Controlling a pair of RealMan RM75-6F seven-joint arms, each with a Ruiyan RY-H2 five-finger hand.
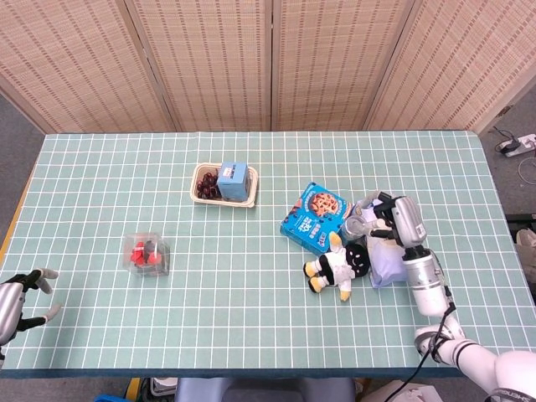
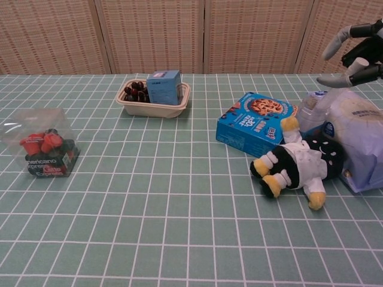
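My right hand [image 2: 358, 55] hovers with its fingers spread above a clear plastic bottle [image 2: 312, 108] and a pale lavender bag [image 2: 364, 139], touching neither and holding nothing. In the head view the same right hand [image 1: 387, 216] hangs over the bottle [image 1: 361, 223], beside the bag [image 1: 386, 260]. A black and white plush toy [image 2: 299, 165] lies against the bag, in front of a blue cookie box [image 2: 256, 124]. My left hand [image 1: 20, 302] hovers at the near left table edge, fingers apart and empty.
A beige tray [image 2: 133, 106] at the back holds dark round pieces and a small blue carton [image 2: 164, 86]. A clear pack of red items [image 2: 43, 149] stands at the left. Folding wicker screens close off the far side of the table.
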